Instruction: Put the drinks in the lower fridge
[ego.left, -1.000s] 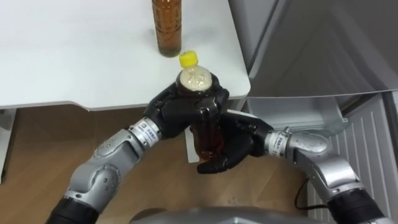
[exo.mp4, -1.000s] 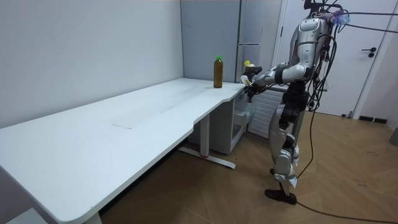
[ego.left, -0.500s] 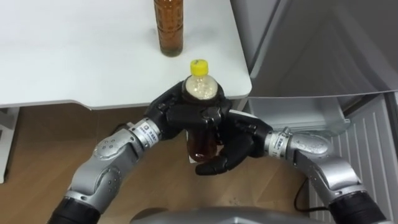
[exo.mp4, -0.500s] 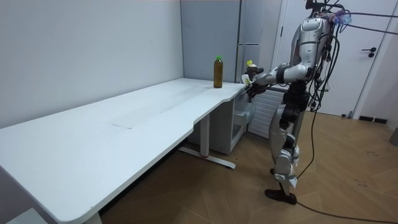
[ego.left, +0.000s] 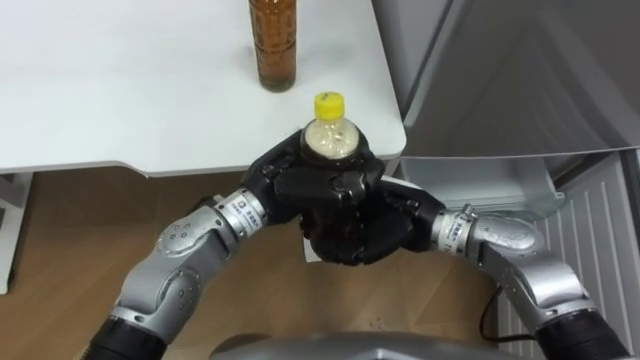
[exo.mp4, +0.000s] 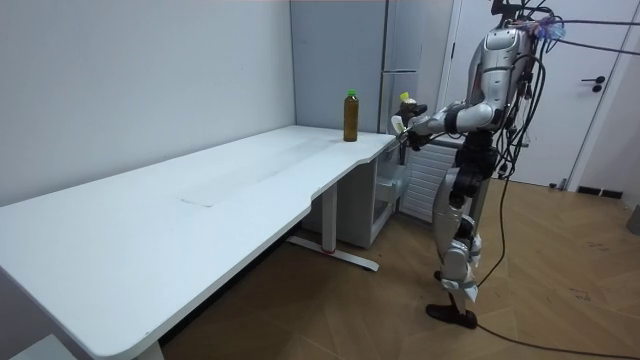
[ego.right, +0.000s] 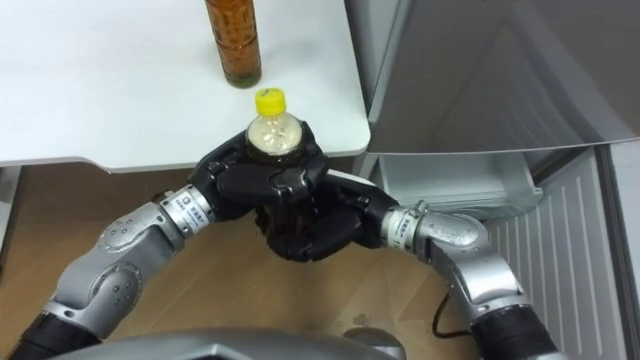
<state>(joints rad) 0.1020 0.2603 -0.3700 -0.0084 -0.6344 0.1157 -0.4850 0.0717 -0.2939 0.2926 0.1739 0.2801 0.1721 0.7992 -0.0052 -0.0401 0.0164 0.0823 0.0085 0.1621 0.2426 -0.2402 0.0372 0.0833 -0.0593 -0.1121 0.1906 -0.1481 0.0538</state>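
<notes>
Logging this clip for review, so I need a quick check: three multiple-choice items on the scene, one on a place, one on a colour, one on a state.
1. Where is the second bottle?
A. upright on the table
B. on the floor
C. lying on its side

2. The held bottle has a cap that is:
A. red
B. yellow
C. blue

3. The left hand and right hand are:
A. both open
B. both shut on the held bottle
C. both flat on the table

Answers: 1 A, it stands near the table's corner; 2 B, the cap is plainly yellow; 3 B, fingers from both sides curl round it.
</notes>
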